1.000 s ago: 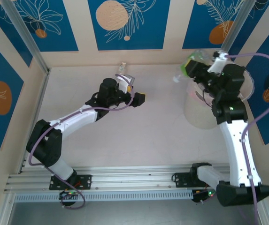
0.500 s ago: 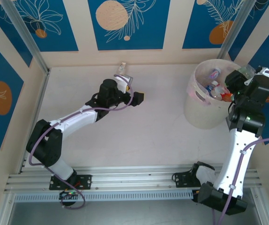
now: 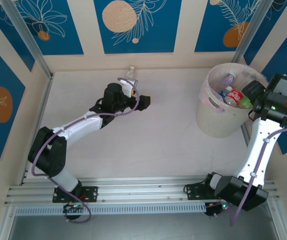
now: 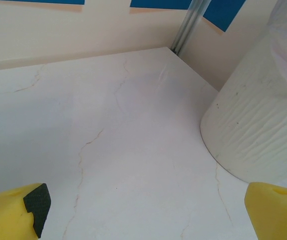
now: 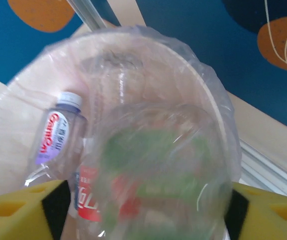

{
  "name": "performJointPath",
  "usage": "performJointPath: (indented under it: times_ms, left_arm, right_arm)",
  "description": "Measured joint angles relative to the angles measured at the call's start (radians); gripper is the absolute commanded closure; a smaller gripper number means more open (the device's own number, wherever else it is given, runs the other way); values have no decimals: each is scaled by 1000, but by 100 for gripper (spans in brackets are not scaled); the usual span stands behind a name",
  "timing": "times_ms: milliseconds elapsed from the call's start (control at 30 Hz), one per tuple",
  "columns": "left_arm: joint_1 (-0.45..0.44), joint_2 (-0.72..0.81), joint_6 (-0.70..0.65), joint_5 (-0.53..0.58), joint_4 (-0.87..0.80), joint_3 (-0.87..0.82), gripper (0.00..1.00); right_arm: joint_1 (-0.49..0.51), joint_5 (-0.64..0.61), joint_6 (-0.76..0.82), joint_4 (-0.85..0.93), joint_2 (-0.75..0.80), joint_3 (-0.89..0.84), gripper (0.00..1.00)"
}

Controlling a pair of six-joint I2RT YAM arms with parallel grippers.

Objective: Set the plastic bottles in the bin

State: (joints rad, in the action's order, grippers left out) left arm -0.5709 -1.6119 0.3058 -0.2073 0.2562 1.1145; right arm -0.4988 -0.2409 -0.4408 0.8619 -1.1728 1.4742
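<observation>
The bin (image 3: 211,102) stands at the far right with several plastic bottles in it, among them a red-labelled one (image 3: 237,96) and a blue-capped one (image 5: 54,135). My right gripper (image 3: 256,92) hangs over the bin's right rim, open. A clear green-labelled bottle (image 5: 168,170) sits blurred between its yellow fingers (image 5: 18,212), loose and with a gap on the left side, above the bin's inside. Another small bottle (image 3: 130,72) lies by the back wall. My left gripper (image 3: 146,101) is open and empty just in front of it, well above the table (image 4: 108,150), facing the bin's wall (image 4: 263,125).
Patterned walls close in the back and both sides, with metal posts (image 3: 25,37) in the corners. The arms' base rail (image 3: 133,192) runs along the near edge. The bin almost touches the right wall.
My right arm swung from the bin's left side over to its right rim and its jaws opened, freeing the green-labelled bottle. The left gripper drifted slightly left.
</observation>
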Motion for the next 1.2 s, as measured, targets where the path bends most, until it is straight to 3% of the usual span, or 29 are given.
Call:
performJointPath:
  times_ms: [233, 367, 500, 767, 967, 1200]
  left_arm:
    - [22, 0, 34, 50, -1, -19, 0]
    - [44, 0, 61, 76, -2, -19, 0]
    - [72, -6, 99, 86, -2, -19, 0]
    - [116, -42, 168, 77, -2, -19, 0]
    - [138, -58, 196, 56, 0, -19, 0]
    - [142, -82, 217, 40, 2, -19, 0]
  right_arm:
    - [66, -166, 13, 47, -16, 58, 0]
    - [157, -267, 35, 44, 10, 78, 2]
    - [204, -183, 55, 40, 50, 101, 3]
    - [120, 16, 61, 26, -45, 154, 2]
    - [98, 16, 69, 17, -161, 82, 2]
    - [119, 21, 68, 64, -151, 129, 2]
